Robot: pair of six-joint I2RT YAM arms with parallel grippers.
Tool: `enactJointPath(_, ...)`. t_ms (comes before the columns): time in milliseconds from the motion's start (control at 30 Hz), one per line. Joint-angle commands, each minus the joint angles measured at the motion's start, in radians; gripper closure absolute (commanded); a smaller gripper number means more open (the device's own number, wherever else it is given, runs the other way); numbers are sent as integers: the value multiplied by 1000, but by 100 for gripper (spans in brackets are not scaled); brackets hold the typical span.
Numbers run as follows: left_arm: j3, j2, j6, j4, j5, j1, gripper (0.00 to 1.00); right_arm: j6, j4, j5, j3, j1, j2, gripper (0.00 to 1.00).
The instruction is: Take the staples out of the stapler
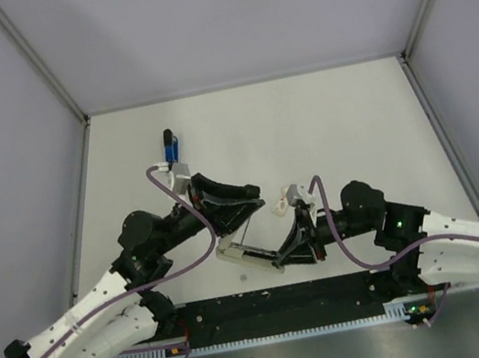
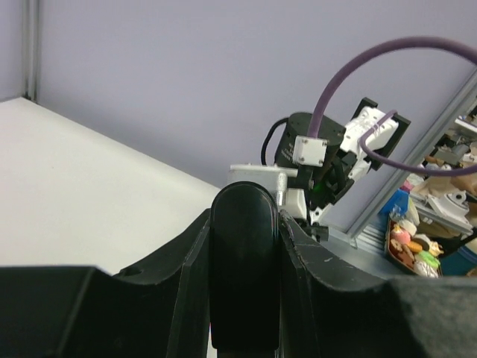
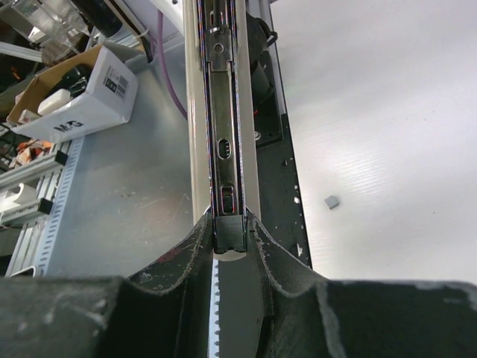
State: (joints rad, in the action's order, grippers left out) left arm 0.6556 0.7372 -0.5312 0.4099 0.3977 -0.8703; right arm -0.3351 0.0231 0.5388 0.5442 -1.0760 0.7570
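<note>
Stapler [image 1: 245, 254]: held up between the two arms, mid-scene, over the near edge of the bench [image 1: 332, 125].
- Left end effector [image 1: 228, 236]: narrow, clamped on the stapler's rounded black end [image 2: 244, 261]. Likely the anchor, so the body cannot twist.
- Right end effector [image 1: 281, 257]: fingers pinched close on the tip of the silver rail [image 3: 223, 112], which runs straight away from its camera with the channel face showing. This hold probably suits drawing the rail out or tipping out the staples.
- Small grey block [image 3: 332, 201]: loose on the bench, below the rail.
- Writing: none legible on the rail. White carton [image 3: 82, 104], off the bench to the left, carries a barcode sticker and bold dark print. It may read "M3", not certain.
</note>
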Motion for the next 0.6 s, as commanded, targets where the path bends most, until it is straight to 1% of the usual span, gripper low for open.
enactJointPath(0, 15, -1, 42, 214, -189, 27, 100, -22, 61, 113, 56, -44, 41, 100)
enactJointPath(133, -13, 19, 40, 283, -279, 25, 100, -30, 129, 112, 80, -61, 106, 100)
enactJointPath(333, -16, 116, 59, 391, -388, 27, 100, -67, 260, 93, 95, -67, 206, 100)
enactJointPath(400, -27, 151, 71, 430, -450, 27, 100, -87, 316, 87, 103, -67, 247, 100)
enactJointPath(567, -56, 224, 85, 521, -534, 25, 100, -113, 420, 90, 149, -67, 358, 100)
